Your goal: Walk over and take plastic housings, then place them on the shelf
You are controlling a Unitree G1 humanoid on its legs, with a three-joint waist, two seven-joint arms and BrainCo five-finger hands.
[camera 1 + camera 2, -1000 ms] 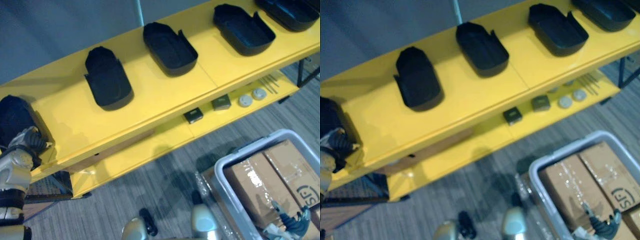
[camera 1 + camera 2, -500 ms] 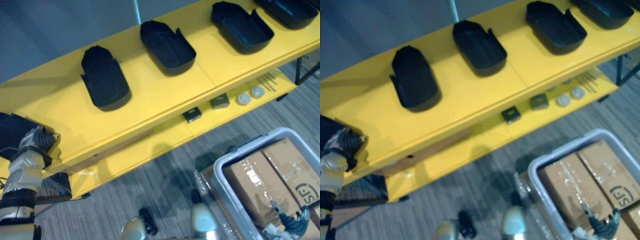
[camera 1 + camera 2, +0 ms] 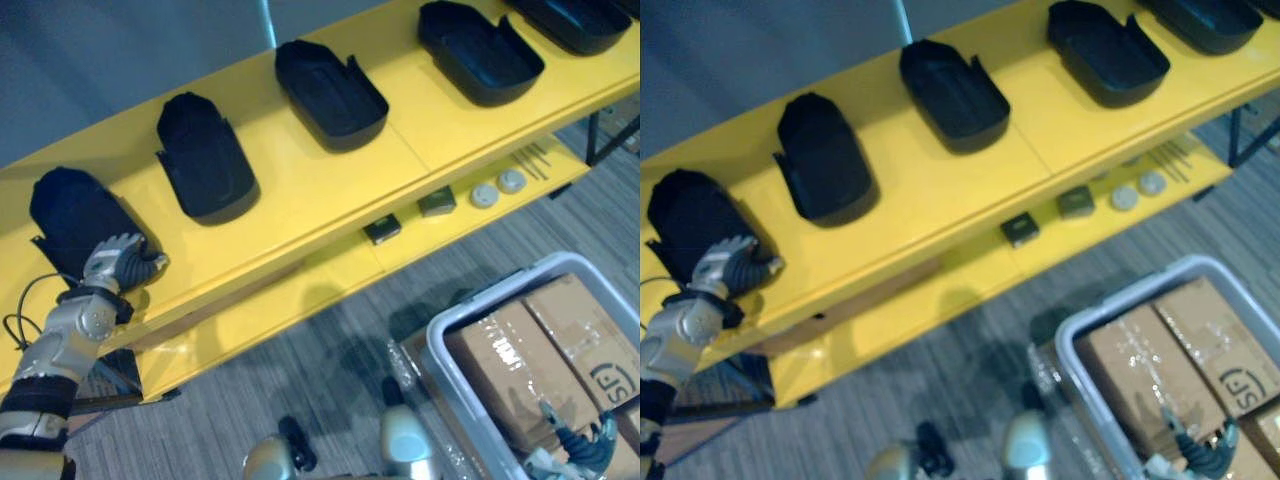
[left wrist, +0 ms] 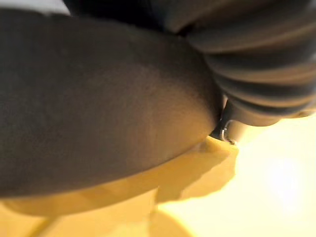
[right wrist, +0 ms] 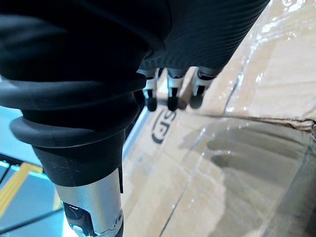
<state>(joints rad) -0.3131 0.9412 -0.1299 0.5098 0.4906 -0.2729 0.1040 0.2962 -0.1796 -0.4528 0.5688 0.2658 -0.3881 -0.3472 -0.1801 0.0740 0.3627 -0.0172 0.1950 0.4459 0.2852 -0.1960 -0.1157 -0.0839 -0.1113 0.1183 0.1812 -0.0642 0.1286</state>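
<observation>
Plastic housings (image 3: 205,155), head views: five black ones in a row along the top level of the yellow shelf (image 3: 300,190). They lie apart from one another, and the far-right one is cut off by the frame edge.
Leftmost housing (image 3: 75,215), head views: lies flat on the shelf top at its left end.
Left hand (image 3: 115,262), head views: at the near end of the leftmost housing and touching it. Cannot tell whether it grips the housing or only rests against it.
Lower shelf level, head views: two small dark blocks (image 3: 383,230) and two pale round discs (image 3: 484,195), in a loose line.
Grey bin (image 3: 440,330), head views: on the floor at lower right, holding cardboard boxes (image 3: 500,370) under clear film.
Right hand (image 3: 580,450), head views: low over the cardboard boxes in the grey bin, well apart from the shelf.
Leftmost housing, left wrist view: its dark rounded wall is very close and sits on the yellow shelf. The ribbed cover is right beside it.
Right hand, right wrist view: fingers (image 5: 170,91) hang loose and nearly straight, holding nothing. The filmed cardboard boxes are just past them.
</observation>
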